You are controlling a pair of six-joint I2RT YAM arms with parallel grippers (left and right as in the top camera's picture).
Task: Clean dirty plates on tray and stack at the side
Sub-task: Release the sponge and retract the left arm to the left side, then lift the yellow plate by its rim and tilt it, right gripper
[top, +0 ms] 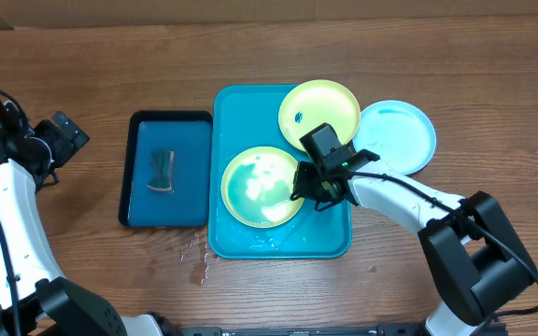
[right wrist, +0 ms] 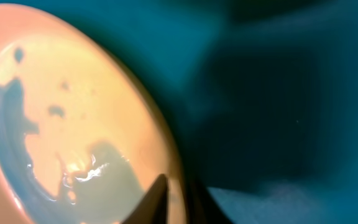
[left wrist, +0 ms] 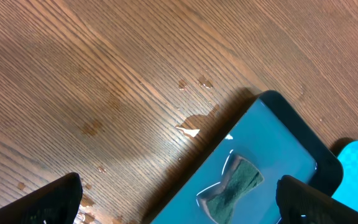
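The right fingers (right wrist: 156,202) pinch the rim of the wet pale yellow-green round plastic plate (top: 260,187), which lies in the big turquoise plastic tray (top: 236,117). The left fingers (left wrist: 55,199) are spread wide over the worktop (top: 82,56). The plate looks slippery, so it could slide out and drop.

Overhead view evenly lit and sharp, white glare on the wet plate (top: 261,187), right wrist view blurred and orange-tinted, deep shadow across the tray (right wrist: 260,93)

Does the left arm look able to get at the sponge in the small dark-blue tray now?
Probably yes: the left claw hangs open beside the dark-blue tray, and nothing covers the sponge.
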